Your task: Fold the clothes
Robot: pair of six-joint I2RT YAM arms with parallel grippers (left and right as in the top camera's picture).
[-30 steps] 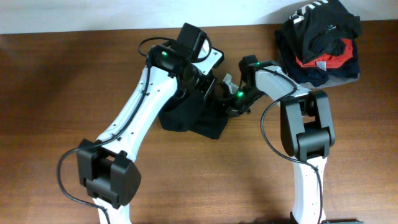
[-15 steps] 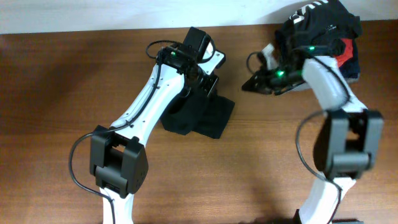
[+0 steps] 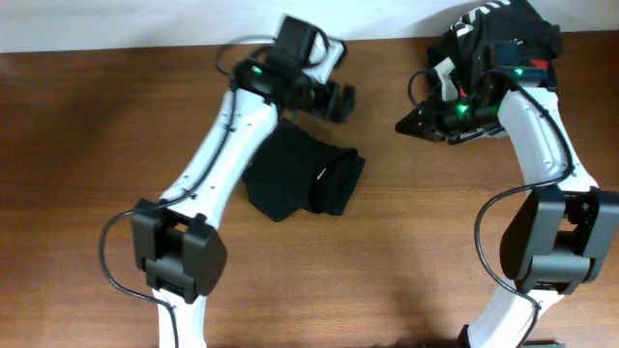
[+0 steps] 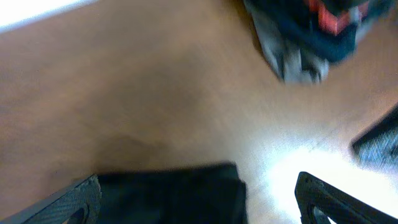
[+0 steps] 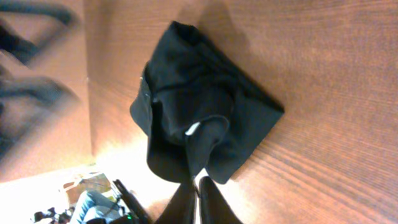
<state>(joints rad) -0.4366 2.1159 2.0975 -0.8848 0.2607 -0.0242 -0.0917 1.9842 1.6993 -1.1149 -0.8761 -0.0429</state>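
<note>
Near the middle of the counter (image 3: 87, 145) lay the black T-shirt (image 3: 295, 179), a rumpled, folded bundle showing its small white label (image 5: 193, 129), free of the wide-open left claw (image 3: 338, 100) and the nearly clenched, empty right claw (image 3: 401, 126).

A red, navy and grey garment heap (image 3: 503, 34) lies on the table (image 3: 87, 193).

Matte black cloth T-shirt (image 3: 300, 179), glossy wooden table (image 3: 97, 145)

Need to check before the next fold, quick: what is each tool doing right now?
Left tool: open, not gripping the black T-shirt.
Right tool: closed, holding nothing.
</note>
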